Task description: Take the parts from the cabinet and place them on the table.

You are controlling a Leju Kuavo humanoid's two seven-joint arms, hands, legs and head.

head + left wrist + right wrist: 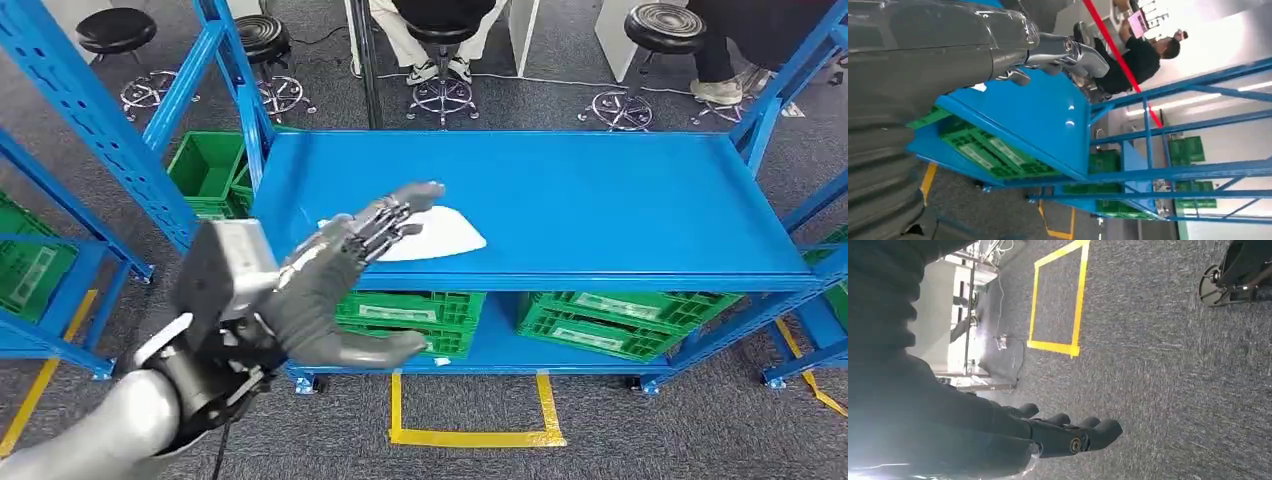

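Left hand (340,275) spread, empty, above white part (440,235).

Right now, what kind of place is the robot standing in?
Probably a workshop or storage area set up for robot trials. Blue metal shelving holds green plastic crates, yellow floor tape marks a standing spot on grey carpet, and people sit on stools behind the rack.

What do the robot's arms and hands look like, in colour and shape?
The left arm is a smooth silver tube with a grey box at the wrist and a black cable below. The left hand is grey with darker segmented fingers. The right hand looks dark, with rounded fingertips.
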